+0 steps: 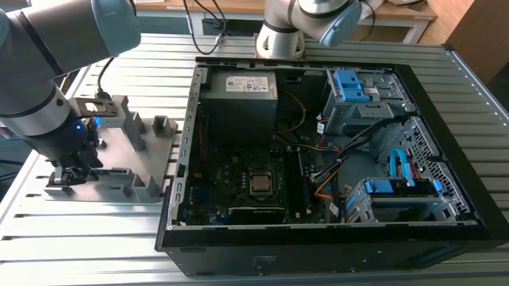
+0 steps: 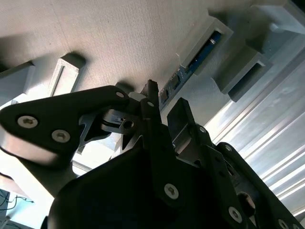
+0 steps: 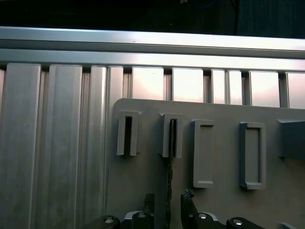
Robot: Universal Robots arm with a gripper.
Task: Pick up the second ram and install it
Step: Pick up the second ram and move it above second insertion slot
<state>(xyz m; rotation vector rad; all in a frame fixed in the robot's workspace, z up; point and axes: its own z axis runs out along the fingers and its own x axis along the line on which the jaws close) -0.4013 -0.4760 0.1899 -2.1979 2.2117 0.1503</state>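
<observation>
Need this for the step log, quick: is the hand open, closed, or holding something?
Hand: open, one finger on each side of the memory strip standing in the grey holder, not clamped on it.

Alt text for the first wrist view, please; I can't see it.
The open tool straddles a thin dark ram standing on edge in the grey fixture, a finger on each side. The fixture lies on a ribbed metal table.

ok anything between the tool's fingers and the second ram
No. In the first wrist view the second ram stands on edge between the fingers of the tool, bare gaps either side.
</observation>
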